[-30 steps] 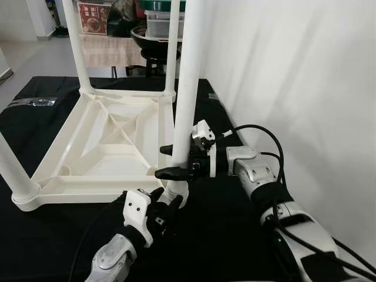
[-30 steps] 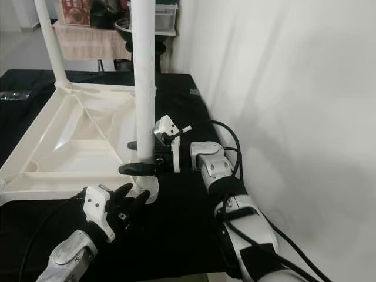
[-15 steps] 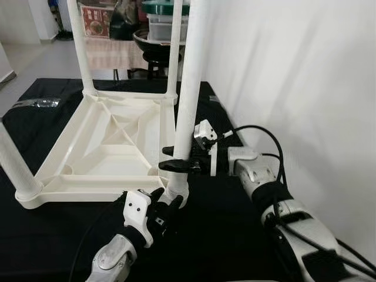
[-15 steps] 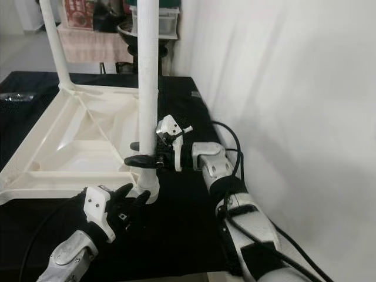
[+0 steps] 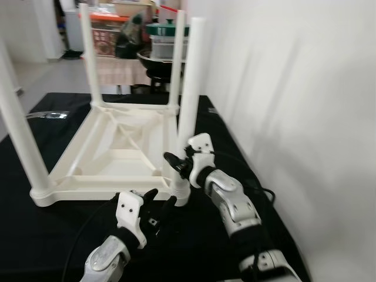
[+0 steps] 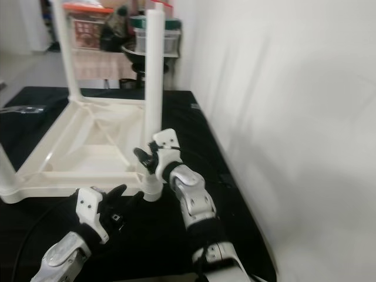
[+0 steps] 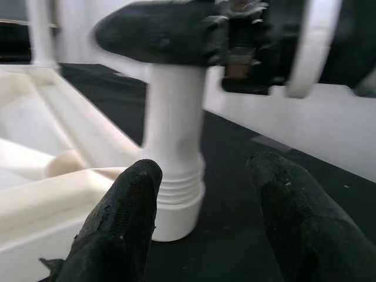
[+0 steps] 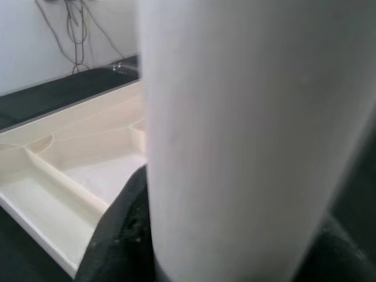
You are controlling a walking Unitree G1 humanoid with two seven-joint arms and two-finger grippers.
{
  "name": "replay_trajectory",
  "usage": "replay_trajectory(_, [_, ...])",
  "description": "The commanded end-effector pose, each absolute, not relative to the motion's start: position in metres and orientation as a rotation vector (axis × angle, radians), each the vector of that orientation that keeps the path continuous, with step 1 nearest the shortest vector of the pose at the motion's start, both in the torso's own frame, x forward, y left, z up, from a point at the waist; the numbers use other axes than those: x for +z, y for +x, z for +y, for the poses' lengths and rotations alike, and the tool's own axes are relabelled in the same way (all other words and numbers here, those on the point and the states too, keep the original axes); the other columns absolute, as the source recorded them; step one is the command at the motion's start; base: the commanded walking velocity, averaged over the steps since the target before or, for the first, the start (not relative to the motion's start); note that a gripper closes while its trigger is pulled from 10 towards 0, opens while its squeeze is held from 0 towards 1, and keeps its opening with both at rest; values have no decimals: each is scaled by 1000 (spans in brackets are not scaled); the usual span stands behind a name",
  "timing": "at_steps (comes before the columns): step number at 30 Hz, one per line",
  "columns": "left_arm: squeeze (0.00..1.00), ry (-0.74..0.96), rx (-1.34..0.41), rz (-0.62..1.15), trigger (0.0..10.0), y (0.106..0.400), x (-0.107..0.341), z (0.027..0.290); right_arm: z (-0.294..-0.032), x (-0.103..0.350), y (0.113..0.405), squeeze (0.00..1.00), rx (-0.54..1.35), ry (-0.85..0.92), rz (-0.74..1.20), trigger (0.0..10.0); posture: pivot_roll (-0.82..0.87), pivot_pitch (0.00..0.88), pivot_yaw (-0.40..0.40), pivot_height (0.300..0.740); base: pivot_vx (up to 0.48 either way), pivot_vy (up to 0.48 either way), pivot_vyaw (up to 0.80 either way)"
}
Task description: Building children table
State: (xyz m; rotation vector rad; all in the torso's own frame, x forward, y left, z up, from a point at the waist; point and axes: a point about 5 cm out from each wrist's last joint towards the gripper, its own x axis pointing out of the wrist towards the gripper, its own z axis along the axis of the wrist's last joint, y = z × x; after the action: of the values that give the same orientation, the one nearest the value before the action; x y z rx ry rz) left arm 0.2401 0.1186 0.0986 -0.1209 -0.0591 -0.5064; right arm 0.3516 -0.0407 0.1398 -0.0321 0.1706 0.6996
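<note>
On the black mat, the inverted table top [image 5: 111, 155] carries four upright legs, so assembly appears nearly complete: the right gripper [image 5: 178, 166] clamps the nearest leg [image 5: 187, 111] at 12 o'clock of the left gripper [image 5: 157, 205], whose fingers are spread short of its socket.

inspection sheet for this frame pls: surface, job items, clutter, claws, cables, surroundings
Surface: black cloth under the work.
Job's things: white table top lies upside down, four legs standing up; near-right leg seated in its corner socket.
Clutter: small shiny item on the cloth at far left, too blurred to name.
Claws: right claw shut on near-right leg just above the socket; left claw open, fingers short of the leg's base, not touching.
Cables: black cable runs along the right arm.
Surroundings: white wall on the right; pots and boxes on furniture behind.
</note>
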Motion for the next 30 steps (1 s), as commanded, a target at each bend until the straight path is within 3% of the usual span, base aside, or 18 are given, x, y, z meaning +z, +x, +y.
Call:
replay_trajectory(1, [0, -119, -496, -43, 10000, 241, 94, 118, -36, 134, 347, 1000, 826, 15, 226, 10000, 76, 0, -101, 740, 0, 0, 0])
replay_trajectory(7, [0, -121, -497, -43, 10000, 242, 93, 116, -34, 160, 345, 1000, 1075, 65, 115, 10000, 77, 0, -109, 740, 0, 0, 0])
replay_trajectory(8, [0, -125, -500, -44, 10000, 245, 93, 114, -46, 169, 340, 102, 1346, 17, 87, 10000, 73, 0, -121, 740, 0, 0, 0])
replay_trajectory(11, [0, -126, -502, -45, 10000, 246, 93, 113, -52, 170, 340, 102, 1436, -7, 95, 10000, 73, 0, -122, 740, 0, 0, 0])
replay_trajectory(12, [0, -128, -502, -47, 10000, 247, 93, 112, -55, 169, 344, 0, 1466, -28, 122, 10000, 71, 0, -124, 740, 0, 0, 0])
replay_trajectory(17, [0, -131, -499, -54, 10000, 249, 94, 110, -55, 175, 357, 0, 1439, -57, 144, 10000, 70, 0, -125, 740, 0, 0, 0])
replay_trajectory(18, [0, -132, -498, -55, 10000, 250, 94, 110, -53, 180, 359, 0, 1435, -50, 129, 8157, 74, 0, -127, 740, 0, 0, 0])
replay_trajectory(20, [0, -132, -498, -56, 10000, 250, 94, 110, -51, 183, 360, 0, 1435, -43, 117, 8157, 74, 0, -127, 740, 0, 0, 0])
replay_trajectory(21, [0, -132, -497, -56, 10000, 250, 94, 111, -49, 184, 360, 0, 1454, -17, 113, 0, 79, 0, -124, 740, 0, 0, 0])
replay_trajectory(27, [0, -131, -492, -59, 10000, 252, 94, 112, -52, 182, 356, 0, 1538, 28, 109, 0, 79, 0, -119, 740, 0, 0, 0])
replay_trajectory(30, [0, -132, -492, -60, 10000, 252, 95, 113, -58, 177, 359, 0, 1461, 33, 88, 0, 68, 0, -110, 740, 0, 0, 0])
